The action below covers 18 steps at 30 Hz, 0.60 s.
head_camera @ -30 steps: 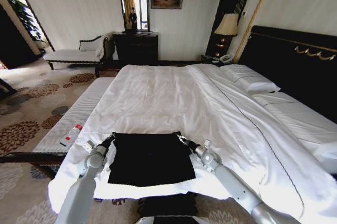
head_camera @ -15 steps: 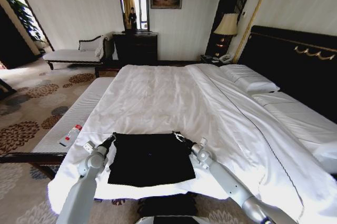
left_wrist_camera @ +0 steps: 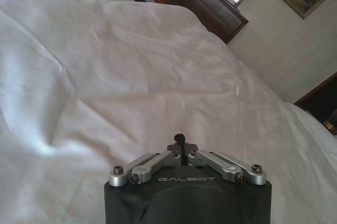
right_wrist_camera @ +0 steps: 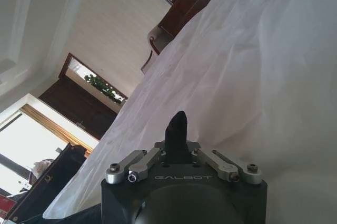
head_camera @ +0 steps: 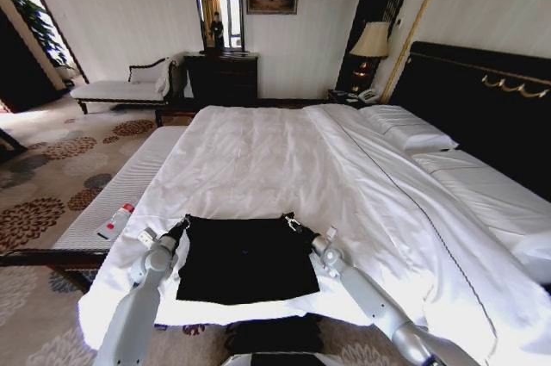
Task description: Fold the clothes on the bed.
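Lying flat near the side edge of the large white-sheeted bed [head_camera: 275,159], the black soft-fabric T-shirt [head_camera: 247,258] forms a roughly rectangular dark patch on the bedding. The left gripper [head_camera: 182,224] sits at the shirt's far left corner, and the right gripper [head_camera: 287,221] at its far right corner. In both wrist views the fingers are drawn together; the right pair pinches a thin upright sliver of black cloth [right_wrist_camera: 176,129], the left pair a smaller dark bit [left_wrist_camera: 180,138]. To the right of the shirt the white sheet stretches bare towards the white pillows [head_camera: 405,129] and the tall dark headboard [head_camera: 478,99]. Beside the bed on the robot's left runs a long white-cushioned bench [head_camera: 120,185] with a small white bottle with a red cap [head_camera: 115,220] resting on it.
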{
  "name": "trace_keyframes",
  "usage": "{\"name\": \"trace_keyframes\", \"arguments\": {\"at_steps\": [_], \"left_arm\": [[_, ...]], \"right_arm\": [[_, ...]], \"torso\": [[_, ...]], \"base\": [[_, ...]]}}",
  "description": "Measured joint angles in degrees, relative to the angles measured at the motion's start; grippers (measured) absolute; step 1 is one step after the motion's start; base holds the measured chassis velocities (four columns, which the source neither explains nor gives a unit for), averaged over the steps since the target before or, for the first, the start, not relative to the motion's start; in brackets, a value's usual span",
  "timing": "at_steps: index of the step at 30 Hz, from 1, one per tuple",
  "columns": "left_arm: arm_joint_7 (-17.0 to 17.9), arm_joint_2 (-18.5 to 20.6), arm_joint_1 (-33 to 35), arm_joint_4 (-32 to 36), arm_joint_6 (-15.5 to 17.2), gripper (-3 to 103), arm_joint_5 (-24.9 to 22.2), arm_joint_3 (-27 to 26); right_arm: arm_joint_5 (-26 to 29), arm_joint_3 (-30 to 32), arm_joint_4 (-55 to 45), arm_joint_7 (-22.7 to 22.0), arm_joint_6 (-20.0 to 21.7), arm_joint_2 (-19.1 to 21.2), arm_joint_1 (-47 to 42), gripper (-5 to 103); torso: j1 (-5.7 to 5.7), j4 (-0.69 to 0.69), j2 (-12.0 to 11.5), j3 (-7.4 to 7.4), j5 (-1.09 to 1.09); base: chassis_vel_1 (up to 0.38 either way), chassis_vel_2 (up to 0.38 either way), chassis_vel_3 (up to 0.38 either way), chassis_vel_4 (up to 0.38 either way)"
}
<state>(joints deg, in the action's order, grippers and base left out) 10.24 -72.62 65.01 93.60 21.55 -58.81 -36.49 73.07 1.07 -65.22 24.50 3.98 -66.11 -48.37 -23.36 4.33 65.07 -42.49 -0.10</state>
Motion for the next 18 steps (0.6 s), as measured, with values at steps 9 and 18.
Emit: {"name": "trace_keyframes", "arguments": {"at_steps": [9,18], "left_arm": [[-0.20,-0.13,0.06,0.81,-0.11,1,-1.36,-1.15],[-1.28,0.62,3.07,14.22,-0.88,1,-5.51,-2.92]], "right_arm": [[4.76,6.27,-9.32,-1.27,-4.46,-0.68,-4.17,1],[6.14,14.26,-26.53,-0.13,-12.56,3.04,-12.88,1]], "torso": [[0.00,-0.01,0.00,0.01,0.00],[0.00,0.02,0.00,0.01,0.00]], "base": [[0.000,0.000,0.000,0.000],[0.000,0.000,0.000,0.000]]}}
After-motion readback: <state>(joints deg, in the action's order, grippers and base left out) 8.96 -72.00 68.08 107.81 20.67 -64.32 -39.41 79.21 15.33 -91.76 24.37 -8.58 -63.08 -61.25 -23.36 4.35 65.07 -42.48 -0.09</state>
